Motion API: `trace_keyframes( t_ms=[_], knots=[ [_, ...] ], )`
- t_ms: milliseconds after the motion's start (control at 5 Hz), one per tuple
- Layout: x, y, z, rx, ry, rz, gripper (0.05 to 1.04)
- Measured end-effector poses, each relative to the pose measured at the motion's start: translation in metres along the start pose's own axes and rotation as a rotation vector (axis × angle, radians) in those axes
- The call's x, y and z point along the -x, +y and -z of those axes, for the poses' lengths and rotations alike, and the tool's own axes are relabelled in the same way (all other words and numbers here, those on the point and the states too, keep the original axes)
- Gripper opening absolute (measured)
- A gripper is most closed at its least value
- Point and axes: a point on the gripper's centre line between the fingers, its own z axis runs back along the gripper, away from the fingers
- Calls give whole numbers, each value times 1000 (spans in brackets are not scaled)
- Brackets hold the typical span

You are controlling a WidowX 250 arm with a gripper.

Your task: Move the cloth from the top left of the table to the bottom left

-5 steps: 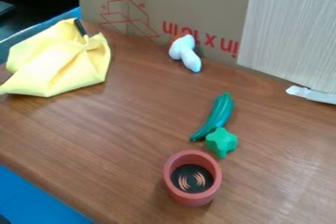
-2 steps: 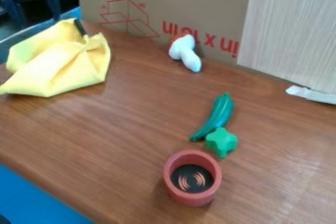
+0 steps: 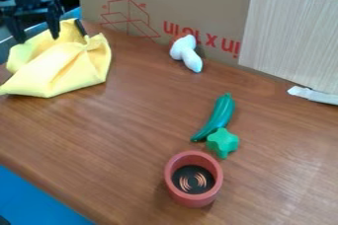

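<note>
The black gripper (image 3: 37, 32) hangs at the upper left, open, its two fingers spread apart and pointing down. Just below and partly behind it lies the yellow cloth (image 3: 66, 68), crumpled into a raised heap at the top left of the brown table (image 3: 132, 125). The fingertips overlap the cloth's upper left edge in the view; whether they touch it I cannot tell.
A red cup (image 3: 192, 200) stands at the lower middle, with a green pepper (image 3: 218, 115) and a green star-like piece (image 3: 223, 142) behind it. A white toy (image 3: 187, 54) lies before the cardboard (image 3: 198, 2). A dark strip (image 3: 80, 27) borders the cloth.
The gripper has come into view from the top left corner and lowered toward the cloth. The cloth and the other objects have stayed where they were.
</note>
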Motion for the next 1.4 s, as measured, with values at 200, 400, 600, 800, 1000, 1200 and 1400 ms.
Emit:
trace_keyframes(
  t_ms=[200,400,600,800,1000,1200,1400],
  knots=[
    [-2,-1,28,-39,4,16,1000],
    [-1,-4,52,-33,31,17,1000],
    [-4,-7,57,-5,22,14,1000],
    [-6,-9,60,10,1,6,999],
    [0,-10,62,8,-33,14,999],
    [18,-13,62,19,-53,55,999],
    [41,-24,61,31,-46,92,999]
  ],
)
